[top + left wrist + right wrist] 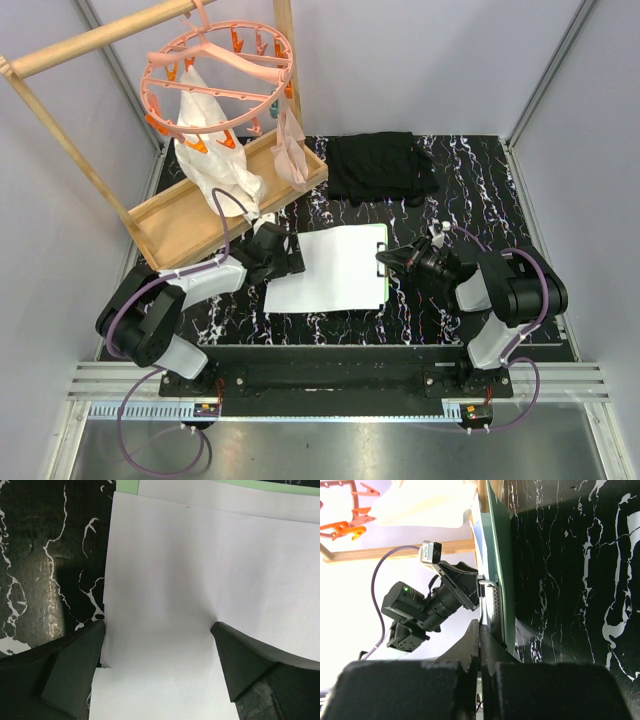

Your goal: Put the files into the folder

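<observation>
Black marbled surface: left claw is spread wide over the left edge of the files. They lie at centre on the mint-green folder, long axis left-right, clip end pointing right, where the right claw is pressed together.

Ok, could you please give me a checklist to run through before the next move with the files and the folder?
1. Left tool open, its fingers straddling the files: ok.
2. Right tool shut at the right edge of the folder: ok.
3. What exactly the right tool pinches there: cannot tell.
4. Files squared with one another: not ok; in the left wrist view the sheets lie offset.
5. Black cloth lying apart from the folder: ok.
</observation>
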Tool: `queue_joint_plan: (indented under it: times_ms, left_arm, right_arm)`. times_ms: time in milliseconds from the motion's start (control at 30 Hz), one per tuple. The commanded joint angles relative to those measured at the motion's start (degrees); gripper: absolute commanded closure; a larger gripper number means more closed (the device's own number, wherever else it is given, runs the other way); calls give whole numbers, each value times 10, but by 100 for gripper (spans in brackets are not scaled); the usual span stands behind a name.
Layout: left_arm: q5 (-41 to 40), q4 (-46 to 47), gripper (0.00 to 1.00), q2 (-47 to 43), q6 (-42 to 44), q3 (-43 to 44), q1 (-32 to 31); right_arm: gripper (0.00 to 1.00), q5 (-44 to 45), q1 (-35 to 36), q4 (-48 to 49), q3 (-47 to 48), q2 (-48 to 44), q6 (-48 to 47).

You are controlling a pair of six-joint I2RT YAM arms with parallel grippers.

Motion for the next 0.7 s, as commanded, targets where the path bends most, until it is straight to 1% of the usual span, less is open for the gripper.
queue_joint_plan:
  times_ms: [0, 233, 400, 567, 667]
  left_arm:
    - [38, 8, 1, 41, -26, -13, -9]
    - [31, 6, 1, 54, -6, 9, -9]
    - [38, 18, 1, 63, -6, 11, -16]
    - [38, 4, 1, 49, -6, 23, -35]
    - [45, -2, 1, 30, -9, 29, -40]
  right_arm:
    - [100, -14, 6, 114, 3, 3, 37]
    - [100, -17, 6, 158, 1, 15, 67]
    - [100, -17, 6, 158, 5, 9, 72]
    - [100, -19, 6, 137, 5, 34, 37]
    - [100, -15, 6, 78, 5, 30, -18]
